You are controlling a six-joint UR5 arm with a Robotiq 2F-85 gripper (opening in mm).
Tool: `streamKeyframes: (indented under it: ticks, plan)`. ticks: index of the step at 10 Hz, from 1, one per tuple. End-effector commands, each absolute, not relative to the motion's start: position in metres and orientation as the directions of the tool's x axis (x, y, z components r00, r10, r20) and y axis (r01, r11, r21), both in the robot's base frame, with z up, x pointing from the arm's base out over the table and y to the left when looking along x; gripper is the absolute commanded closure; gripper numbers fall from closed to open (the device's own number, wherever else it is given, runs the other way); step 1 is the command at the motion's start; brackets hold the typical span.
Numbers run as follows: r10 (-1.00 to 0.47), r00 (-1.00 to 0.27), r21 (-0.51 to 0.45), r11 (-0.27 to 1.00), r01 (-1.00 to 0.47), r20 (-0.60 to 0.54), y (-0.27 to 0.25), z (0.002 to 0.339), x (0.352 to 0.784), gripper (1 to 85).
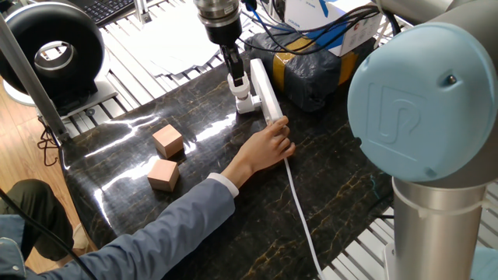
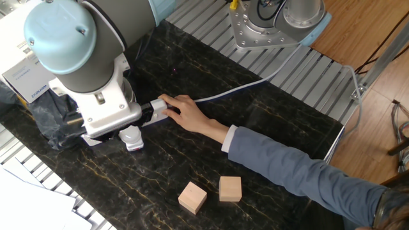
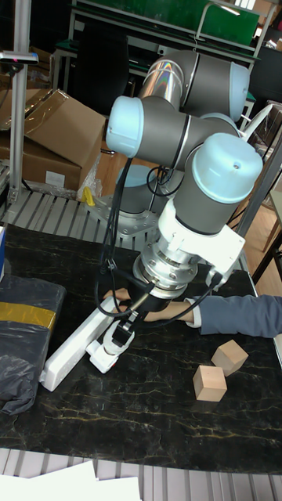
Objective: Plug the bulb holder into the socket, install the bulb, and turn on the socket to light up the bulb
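Note:
The white socket (image 1: 263, 87) lies on the dark table, and a person's hand (image 1: 272, 144) holds its near end. The small white bulb holder (image 1: 246, 103) sits against the socket's left side. The bulb (image 1: 242, 93) stands upright in it. My gripper (image 1: 236, 83) points straight down from above with its black fingers shut on the bulb's top, hiding most of it. In the tall fixed view the gripper (image 3: 119, 338) meets the holder (image 3: 104, 362) beside the socket (image 3: 70, 356). In the other fixed view my wrist covers the fingers, and only the bulb and holder (image 2: 133, 139) show below.
Two tan wooden cubes (image 1: 167, 140) (image 1: 163, 175) sit left of the person's forearm. A dark wrapped box with yellow tape (image 1: 307, 68) stands just behind the socket. The socket's white cable (image 1: 299, 210) runs toward the front edge. A black round device (image 1: 54, 50) sits off the table at back left.

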State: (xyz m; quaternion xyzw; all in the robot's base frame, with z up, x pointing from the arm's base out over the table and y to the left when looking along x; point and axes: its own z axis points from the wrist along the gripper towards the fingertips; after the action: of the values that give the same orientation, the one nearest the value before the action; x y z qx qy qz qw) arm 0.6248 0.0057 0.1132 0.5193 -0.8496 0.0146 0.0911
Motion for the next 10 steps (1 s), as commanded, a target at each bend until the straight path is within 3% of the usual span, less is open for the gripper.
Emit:
streamKeyframes:
  ticks: [1,10]
  plan:
    - [-0.832,-0.525,0.05,0.54,-0.84,0.181,0.0071,0.1153,0.6273,53.3]
    - [-0.702,-0.689,-0.062,0.691,-0.72,0.18,0.0073,0.1101,0.6333,56.3]
